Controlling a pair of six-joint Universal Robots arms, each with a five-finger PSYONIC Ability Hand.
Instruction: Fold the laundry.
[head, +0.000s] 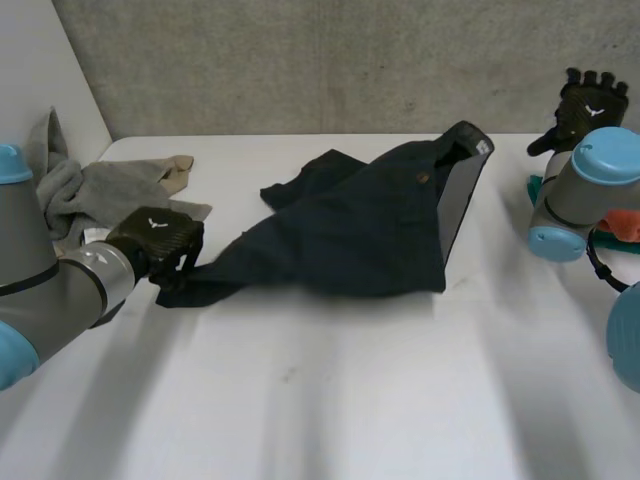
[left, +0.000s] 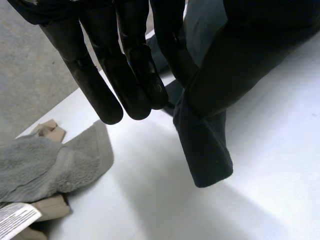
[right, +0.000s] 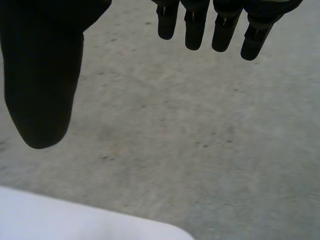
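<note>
A dark navy garment (head: 360, 225) lies crumpled across the middle of the white table (head: 330, 400), and one part rises to a peak at the back right. My left hand (head: 155, 240) is at the garment's near left corner and shut on it. In the left wrist view the fingers (left: 125, 75) point down, and that corner of the garment (left: 205, 150) is pinched beside them and hangs just over the table. My right hand (head: 585, 100) is raised at the far right, away from the garment. Its fingers (right: 200, 25) are straight, with the thumb spread wide.
A grey towel (head: 90, 190) and a beige cloth (head: 175, 168) lie at the back left, close behind my left hand. The grey towel (left: 50, 165) has a white label (left: 15, 217). Red and green items (head: 625, 222) sit at the right edge behind my right arm.
</note>
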